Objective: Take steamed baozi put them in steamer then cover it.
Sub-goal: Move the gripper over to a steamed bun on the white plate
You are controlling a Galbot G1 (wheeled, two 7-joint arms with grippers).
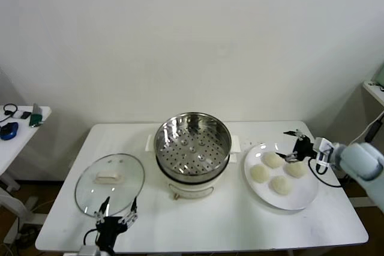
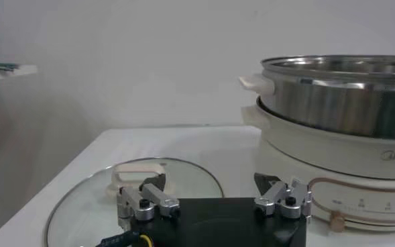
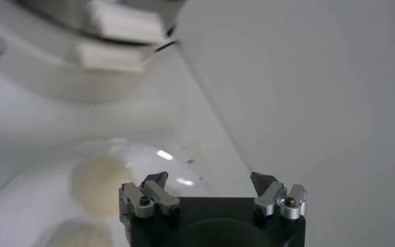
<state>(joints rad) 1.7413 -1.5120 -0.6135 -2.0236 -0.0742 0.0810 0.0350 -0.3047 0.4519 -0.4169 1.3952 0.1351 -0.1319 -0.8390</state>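
I'm holding the right gripper wide open and empty over the far edge of the white plate, the four baozi lying just toward me; the left gripper is idling open by the glass lid

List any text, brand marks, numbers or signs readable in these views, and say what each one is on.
None can be read.
White electric base of the round shiny steel steamer: grey brand mark at the picture's right edge in the left wrist view, cut off and blurred.
Same base, lower front: a row of tiny dial markings beside the small knob, too small to read.
Round clear glass cover and flat white plate: no print visible.
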